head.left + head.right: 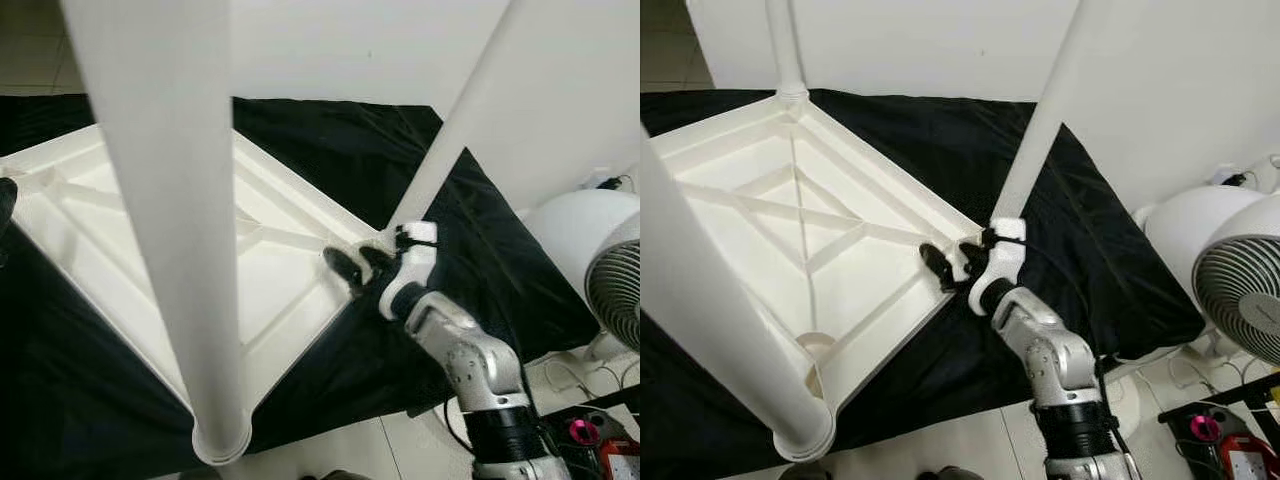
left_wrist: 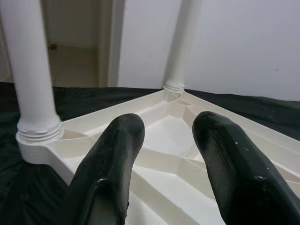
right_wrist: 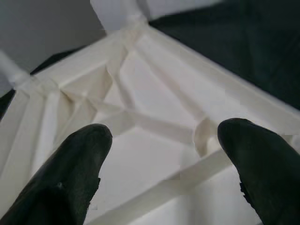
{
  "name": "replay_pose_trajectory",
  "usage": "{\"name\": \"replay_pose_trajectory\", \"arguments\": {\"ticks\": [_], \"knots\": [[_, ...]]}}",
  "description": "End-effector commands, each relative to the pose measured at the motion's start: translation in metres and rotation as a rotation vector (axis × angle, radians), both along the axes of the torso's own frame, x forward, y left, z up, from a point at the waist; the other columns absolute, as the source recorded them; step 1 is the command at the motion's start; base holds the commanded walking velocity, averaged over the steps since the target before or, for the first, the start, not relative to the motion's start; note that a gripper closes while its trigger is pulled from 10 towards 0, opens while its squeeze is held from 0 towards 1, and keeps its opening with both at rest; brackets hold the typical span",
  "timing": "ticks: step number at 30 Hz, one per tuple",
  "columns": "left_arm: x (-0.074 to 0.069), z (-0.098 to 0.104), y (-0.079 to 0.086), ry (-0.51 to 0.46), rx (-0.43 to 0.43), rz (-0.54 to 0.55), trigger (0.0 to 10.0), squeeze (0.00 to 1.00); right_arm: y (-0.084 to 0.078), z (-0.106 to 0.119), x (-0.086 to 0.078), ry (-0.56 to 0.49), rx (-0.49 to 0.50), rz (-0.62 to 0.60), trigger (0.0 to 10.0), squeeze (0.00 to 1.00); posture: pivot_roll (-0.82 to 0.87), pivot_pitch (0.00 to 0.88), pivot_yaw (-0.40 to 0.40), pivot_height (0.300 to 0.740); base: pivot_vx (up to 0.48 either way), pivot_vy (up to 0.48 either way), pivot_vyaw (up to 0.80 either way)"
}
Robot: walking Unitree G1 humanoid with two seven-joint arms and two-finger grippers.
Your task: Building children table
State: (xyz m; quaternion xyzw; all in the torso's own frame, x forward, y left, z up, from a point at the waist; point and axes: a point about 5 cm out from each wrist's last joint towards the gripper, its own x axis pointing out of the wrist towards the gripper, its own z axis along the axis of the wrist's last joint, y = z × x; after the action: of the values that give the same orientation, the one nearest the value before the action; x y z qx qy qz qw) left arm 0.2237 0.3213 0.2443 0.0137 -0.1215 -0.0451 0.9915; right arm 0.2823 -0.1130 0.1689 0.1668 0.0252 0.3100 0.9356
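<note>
The white plastic table top (image 1: 790, 200) lies upside down on a black cloth (image 1: 1090, 250), ribs facing up. White legs rise from its corners: one at the far corner (image 1: 785, 50), one at the right corner (image 1: 1040, 130), and a thick one close to my head (image 1: 170, 220) whose lower end is at the near corner. My right gripper (image 1: 952, 262) is open just inside the right corner, beside that leg's base, holding nothing. In its wrist view the right gripper (image 3: 164, 136) hovers over the ribs. My left gripper (image 2: 168, 126) is open above the table's underside.
A white fan (image 1: 1240, 300) and a round white housing (image 1: 1180, 230) stand on the right beyond the cloth. Cables lie on the tiled floor and a red item sits in a black-framed rack at the lower right. A white wall (image 1: 1160, 80) runs behind.
</note>
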Motion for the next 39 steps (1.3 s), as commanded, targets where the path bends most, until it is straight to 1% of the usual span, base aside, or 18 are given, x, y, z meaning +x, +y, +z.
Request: {"name": "replay_pose_trajectory", "arguments": {"ticks": [1, 3, 5, 6, 8, 9, 11, 12, 14, 16, 17, 20, 23, 24, 27, 30, 34, 39], "knots": [[0.0, 0.0, -0.002, -0.001, 0.006, -0.012, 10.0, 0.0, -0.009, 0.012, -0.015, -0.096, -0.021, 0.124, 10.0, 0.0, 0.07, 0.089, -0.102, 0.74, 0.0, 0.0, 0.0], [0.0, 0.0, -0.002, -0.001, 0.006, -0.012, 10.0, 0.0, -0.009, 0.012, -0.015, -0.096, -0.021, 0.124, 10.0, 0.0, 0.07, 0.089, -0.102, 0.74, 0.0, 0.0, 0.0], [0.001, 0.0, -0.002, 0.006, 0.007, -0.019, 10.0, 0.0, -0.019, 0.018, -0.028, -0.151, -0.096, 0.27, 10.0, 0.0, 0.06, 0.092, -0.092, 0.74, 0.0, 0.0, 0.0], [0.001, 0.0, -0.002, 0.006, 0.007, -0.019, 10.0, 0.0, -0.019, 0.018, -0.028, -0.151, -0.096, 0.27, 10.0, 0.0, 0.06, 0.092, -0.092, 0.74, 0.0, 0.0, 0.0], [0.003, 0.0, -0.002, 0.009, 0.006, -0.028, 10.0, 0.0, -0.029, 0.017, -0.032, -0.187, -0.192, 0.385, 10.0, 0.0, 0.06, 0.093, -0.09, 0.74, 0.0, 0.0, 0.0], [0.003, 0.0, -0.002, 0.009, 0.006, -0.028, 10.0, 0.0, -0.029, 0.017, -0.032, -0.187, -0.192, 0.385, 10.0, 0.0, 0.06, 0.093, -0.09, 0.74, 0.0, 0.0, 0.0], [0.005, -0.001, -0.004, 0.01, 0.004, -0.036, 10.0, 0.0, -0.038, 0.011, -0.032, -0.22, -0.32, 0.478, 10.0, 0.0, 0.06, 0.093, -0.09, 0.74, 0.0, 0.0, 0.0], [0.005, -0.001, -0.004, 0.01, 0.004, -0.036, 10.0, 0.0, -0.038, 0.011, -0.032, -0.22, -0.32, 0.478, 10.0, 0.0, 0.06, 0.093, -0.09, 0.74, 0.0, 0.0, 0.0], [0.005, -0.001, -0.005, 0.009, 0.0, -0.038, 10.0, 0.0, -0.043, 0.006, -0.032, -0.229, -0.416, 0.547, 10.0, 0.0, 0.06, 0.093, -0.091, 0.74, 0.0, 0.0, 0.0], [0.005, -0.001, -0.005, 0.009, 0.0, -0.038, 10.0, 0.0, -0.043, 0.006, -0.032, -0.229, -0.416, 0.547, 10.0, 0.0, 0.06, 0.093, -0.091, 0.74, 0.0, 0.0, 0.0], [0.005, -0.002, -0.006, 0.01, -0.003, -0.04, 10.0, 0.0, -0.044, 0.001, -0.031, -0.23, -0.512, 0.626, 10.0, 0.0, 0.06, 0.092, -0.094, 0.74, 0.0, 0.0, 0.0], [0.005, -0.002, -0.006, 0.01, -0.005, -0.04, 10.0, 0.0, -0.044, -0.001, -0.03, -0.227, -0.539, 0.657, 10.0, 0.0, 0.06, 0.092, -0.094, 0.74, 0.0, 0.0, 0.0], [0.004, -0.003, -0.006, 0.012, -0.005, -0.04, 10.0, 0.0, -0.038, -0.005, -0.029, -0.26, -0.622, 0.727, 10.0, 0.0, 0.07, 0.093, -0.098, 0.74, 0.0, 0.0, 0.0], [0.004, -0.003, -0.006, 0.012, -0.005, -0.04, 10.0, 0.0, -0.038, -0.005, -0.029, -0.26, -0.622, 0.727, 10.0, 0.0, 0.07, 0.093, -0.098, 0.74, 0.0, 0.0, 0.0], [0.004, -0.003, -0.007, 0.013, -0.005, -0.041, 10.0, 0.0, -0.029, -0.009, -0.028, -0.29, -0.661, 0.763, 10.0, 0.0, 0.07, 0.096, -0.1, 0.74, 0.0, 0.0, 0.0], [0.004, -0.004, -0.007, 0.014, -0.008, -0.043, 10.0, 0.0, -0.012, -0.017, -0.025, -0.342, -0.693, 0.809, 10.0, 0.0, 0.07, 0.1, -0.103, 0.74, 0.0, 0.0, 0.0], [0.003, -0.004, -0.007, 0.014, -0.01, -0.042, 10.0, 0.0, 0.0, -0.021, -0.025, -0.391, -0.694, 0.832, 10.0, 0.0, 0.07, 0.102, -0.103, 0.74, 0.0, 0.0, 0.0], [0.003, -0.004, -0.008, 0.013, -0.011, -0.042, 10.0, 0.0, 0.01, -0.024, -0.027, -0.395, -0.669, 0.844, 10.0, 0.0, 0.08, 0.101, -0.107, 0.74, 0.0, 0.0, 0.0]]}}
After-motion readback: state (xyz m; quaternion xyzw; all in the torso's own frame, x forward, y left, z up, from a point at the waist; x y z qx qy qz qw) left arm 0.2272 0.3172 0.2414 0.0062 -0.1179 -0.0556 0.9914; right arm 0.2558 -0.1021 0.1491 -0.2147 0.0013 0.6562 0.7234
